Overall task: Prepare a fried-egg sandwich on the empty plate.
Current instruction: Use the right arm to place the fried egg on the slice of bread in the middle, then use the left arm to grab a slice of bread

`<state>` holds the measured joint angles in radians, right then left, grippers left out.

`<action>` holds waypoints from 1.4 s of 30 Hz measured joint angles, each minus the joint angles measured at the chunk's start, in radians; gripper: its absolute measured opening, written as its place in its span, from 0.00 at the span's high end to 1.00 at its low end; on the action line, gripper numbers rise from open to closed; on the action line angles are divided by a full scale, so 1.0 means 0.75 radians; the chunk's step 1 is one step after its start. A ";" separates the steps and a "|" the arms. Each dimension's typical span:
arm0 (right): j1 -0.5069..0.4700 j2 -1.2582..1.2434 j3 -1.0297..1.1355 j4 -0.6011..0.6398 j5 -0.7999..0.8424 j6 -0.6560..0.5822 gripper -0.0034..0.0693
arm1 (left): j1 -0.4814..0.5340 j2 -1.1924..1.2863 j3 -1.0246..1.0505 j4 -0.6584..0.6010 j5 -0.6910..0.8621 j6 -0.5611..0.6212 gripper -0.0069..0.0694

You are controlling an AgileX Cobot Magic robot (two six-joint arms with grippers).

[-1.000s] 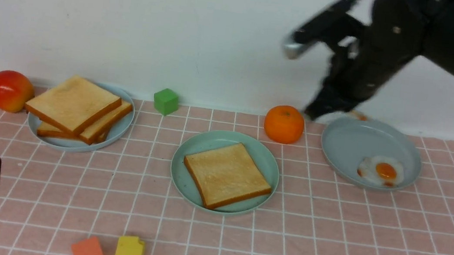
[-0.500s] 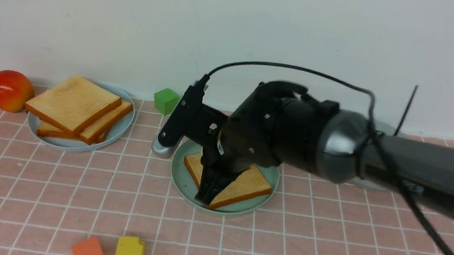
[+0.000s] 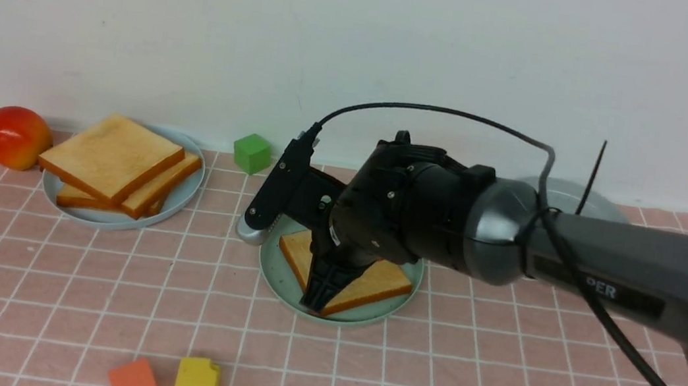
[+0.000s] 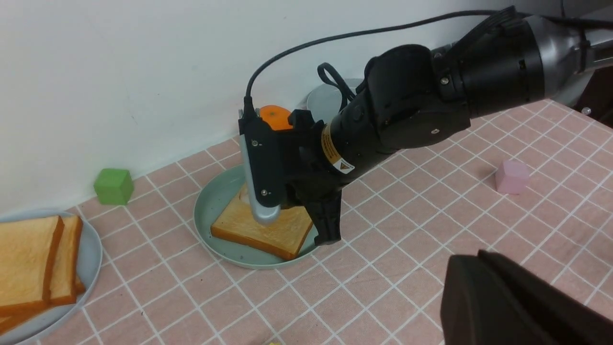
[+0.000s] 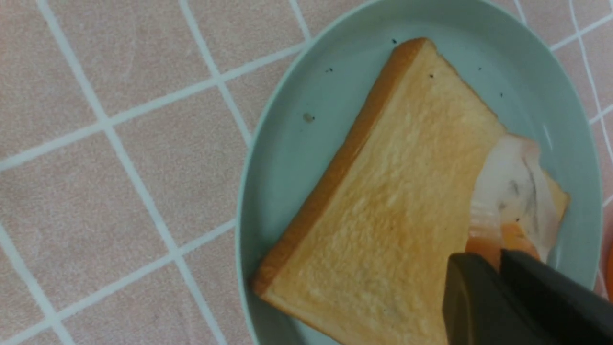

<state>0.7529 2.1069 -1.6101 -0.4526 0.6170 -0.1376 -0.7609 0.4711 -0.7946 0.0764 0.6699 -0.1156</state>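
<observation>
Pink tiled surface (image 3: 167, 322); right arm (image 3: 627, 263) lettered "PER"; right jaws (image 5: 498, 261) pinching fried egg (image 5: 517, 196); left jaws (image 4: 479, 261) closed.

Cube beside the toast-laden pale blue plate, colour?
Green cube: plain green, best in the left wrist view.
</observation>
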 joint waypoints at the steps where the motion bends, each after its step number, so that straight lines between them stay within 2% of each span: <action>1: -0.003 0.005 0.000 -0.001 0.000 0.000 0.85 | 0.000 0.000 0.000 0.000 0.000 0.000 0.90; 4: -0.006 0.031 0.000 -0.021 -0.001 0.002 0.80 | 0.000 0.000 0.000 0.000 0.000 0.000 0.90; 7: -0.006 0.051 0.001 -0.053 -0.009 0.011 0.68 | 0.000 0.000 0.000 0.000 0.000 0.000 0.90; 8: -0.006 0.051 0.001 -0.066 -0.009 0.032 0.60 | 0.000 0.000 0.000 0.000 0.000 0.000 0.89; 10: -0.006 0.049 0.001 -0.081 -0.009 0.066 0.50 | 0.000 0.000 0.000 0.000 0.000 0.000 0.89; 14: 0.016 -0.020 0.001 -0.090 0.026 0.184 0.21 | 0.000 0.000 0.000 -0.009 0.002 0.000 0.89; 15: 0.027 -0.056 0.001 -0.090 0.042 0.204 0.17 | 0.000 0.000 0.003 -0.012 0.007 0.000 0.88; 18: 0.082 -0.185 0.002 -0.090 0.125 0.226 0.07 | 0.000 0.010 0.012 -0.021 0.045 -0.001 0.88; 21: 0.154 -0.365 0.002 -0.078 0.316 0.232 0.05 | 0.000 0.051 0.012 -0.022 0.070 -0.043 0.88; 23: 0.180 -0.472 0.002 -0.065 0.460 0.248 0.07 | 0.000 0.091 0.012 -0.019 0.072 -0.094 0.90; 26: 0.192 -0.677 0.004 -0.007 0.756 0.374 0.19 | 0.000 0.266 -0.022 0.025 0.074 -0.218 0.93; 29: 0.192 -0.819 0.047 0.038 0.817 0.465 0.33 | 0.017 0.423 -0.098 0.089 0.105 -0.255 0.93; 32: 0.192 -0.966 0.112 0.124 0.833 0.502 0.54 | 0.109 0.627 -0.201 0.128 0.171 -0.255 0.93; 35: 0.192 -1.133 0.212 0.185 0.845 0.511 0.80 | 0.317 0.814 -0.307 0.062 0.198 -0.134 0.93; 38: 0.192 -1.275 0.303 0.224 0.849 0.512 0.94 | 0.504 0.964 -0.371 -0.110 0.230 0.025 0.93; 42: 0.192 -1.477 0.416 0.274 0.856 0.512 0.97 | 0.710 1.179 -0.454 -0.328 0.324 0.273 0.93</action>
<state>0.8969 0.9994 -1.2981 -0.2471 1.2592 0.2460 -0.2287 1.3551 -1.1352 -0.1693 0.9131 0.0895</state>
